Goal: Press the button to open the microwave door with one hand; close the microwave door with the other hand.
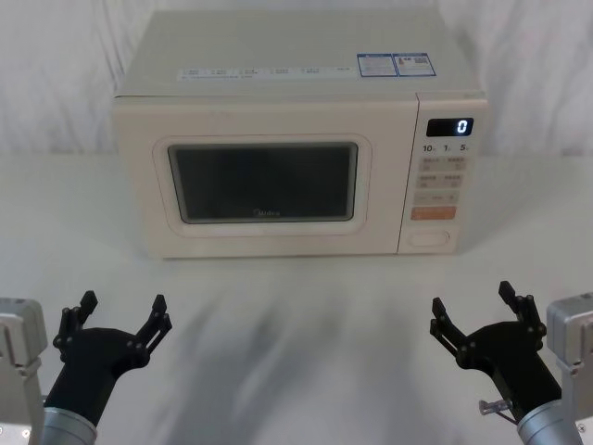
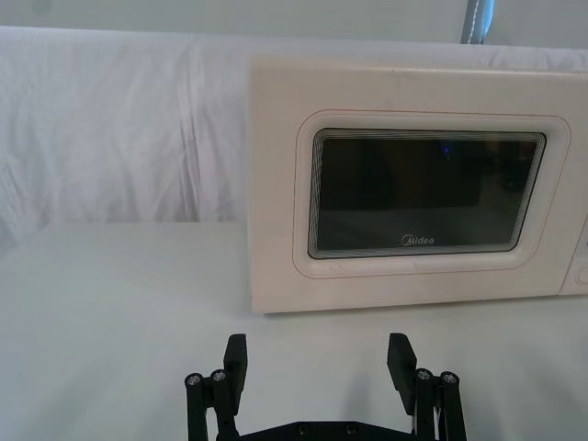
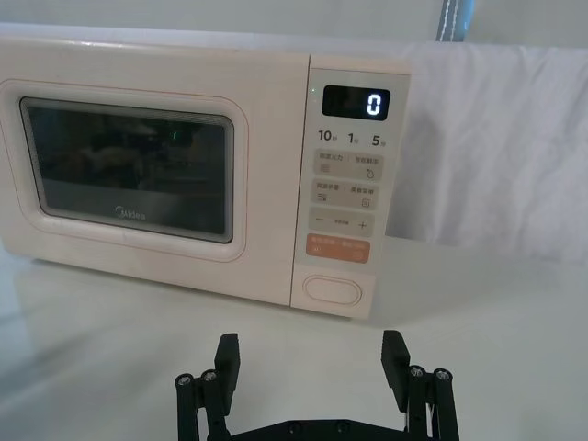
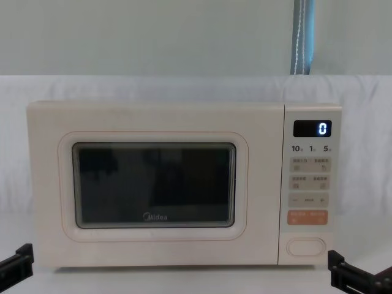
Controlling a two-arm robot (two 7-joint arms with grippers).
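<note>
One cream, box-shaped microwave oven [image 1: 296,139] stands on the white cloth-covered table [image 1: 296,343], straight ahead of two alike black pronged hands with silver metal cylindrical wrists. The left hand [image 1: 122,312] rests low over the table with its prongs spread wide and nothing between them; the microwave door [image 1: 264,181], a large cream panel with a raised rounded frame around one dark rounded-rectangle glass window, is shut and lies ahead of this hand, well apart from it. A small "Midea" logo sits under the glass. The right hand [image 1: 471,303] is likewise wide open and holds nothing. Ahead of it, also well apart, is the narrow cream control panel [image 1: 443,176]: one dark digital display [image 1: 449,127] reading "0", the figures "10", "1" and "5" beneath, several small beige printed keys, one orange rectangular key [image 1: 434,212], and lowest, the one wide blank cream pill-shaped button [image 1: 431,236] with a thin oval outline. Two blue-and-white labels [image 1: 396,64] lie on the oven's top.
</note>
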